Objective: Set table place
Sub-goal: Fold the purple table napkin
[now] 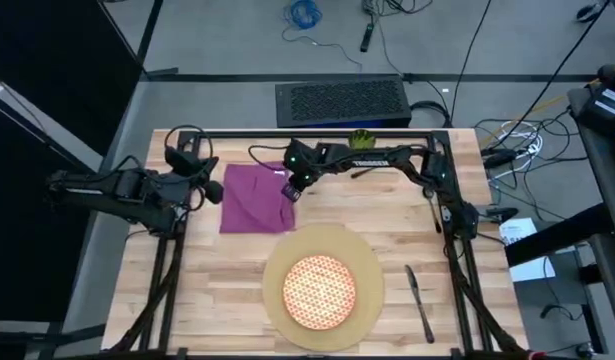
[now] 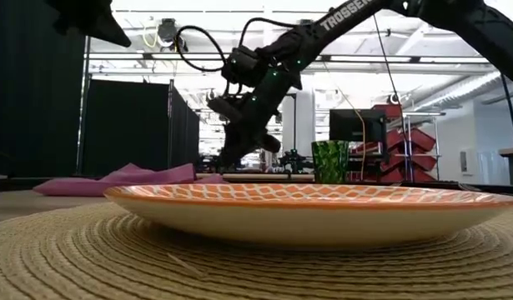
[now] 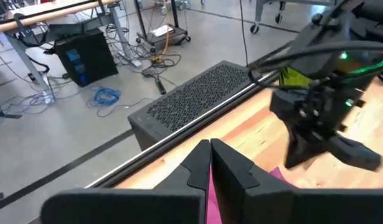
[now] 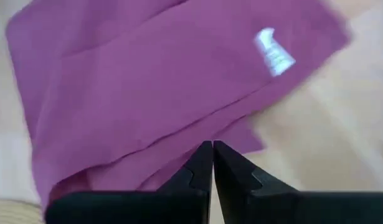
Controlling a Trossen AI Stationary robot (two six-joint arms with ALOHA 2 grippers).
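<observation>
High view shows the table [image 1: 217, 290] from above, and a big round tan mat [image 1: 372, 265] lies near its front edge. I will say where things are by that mat. An orange and white plate [image 1: 321, 291] sits on the mat, right in the middle. A purple napkin [image 1: 249, 200] lies flat on the table behind the mat, off toward the left arm's side, with one corner close to the mat's edge. A metal knife [image 1: 419, 302] lies on the wood just beside the mat, on the right arm's side, not touching it. A small green cup [image 1: 361, 139] stands well behind the mat, near the back edge of the table.

The right gripper [image 1: 290, 191] hangs behind the mat, over the edge of the napkin that is nearest the cup. Its two fingers are pressed together with nothing between them, as the right wrist view shows. A white tag [image 4: 273, 52] shows on the napkin there.

The left gripper [image 1: 215, 190] waits behind the mat too, at the far side of the napkin. Its fingers are also pressed together and hold nothing.

From the low view, the cup [image 2: 329, 162] stands upright behind the plate.
</observation>
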